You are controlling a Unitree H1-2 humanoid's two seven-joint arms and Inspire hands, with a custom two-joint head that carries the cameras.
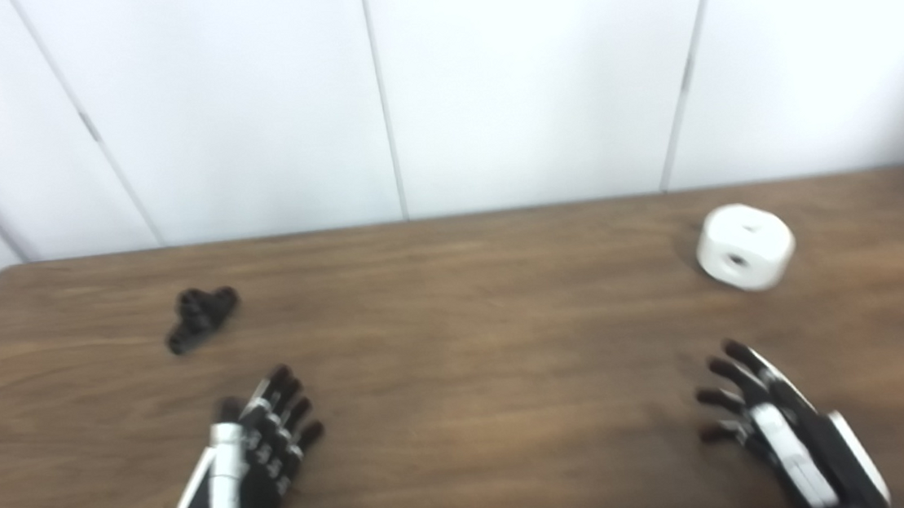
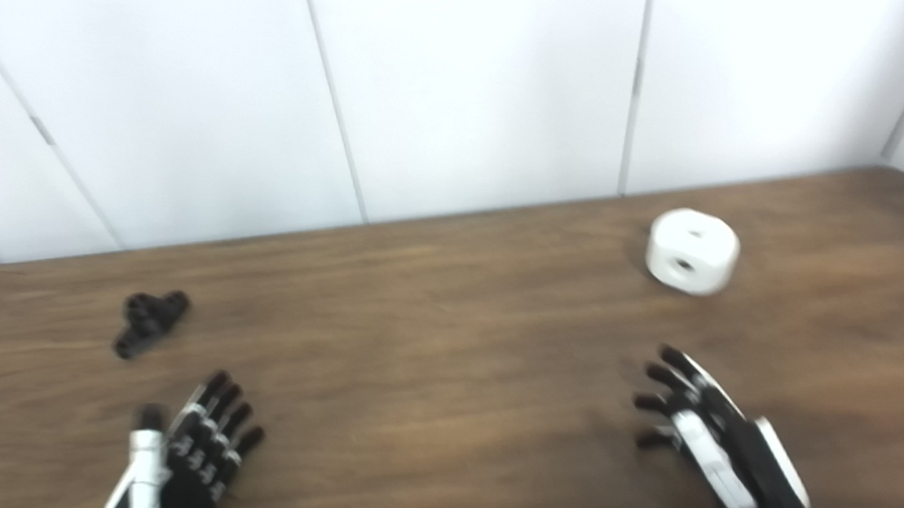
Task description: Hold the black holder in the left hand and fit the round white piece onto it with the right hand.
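The black holder (image 1: pixel 200 316) lies on the brown table (image 1: pixel 460 343) at the back left. The round white piece (image 1: pixel 745 246) with a dark hole in its side sits at the back right. My left hand (image 1: pixel 249 460) is open and empty, fingers spread, a little in front and to the right of the holder, apart from it. My right hand (image 1: pixel 769 423) is open and empty, in front of the white piece, apart from it. Both also show in the right eye view, the holder (image 2: pixel 149 320) and the white piece (image 2: pixel 692 252).
White wall panels (image 1: pixel 437 83) stand right behind the table's far edge. The table's rounded corners show at the far left and far right.
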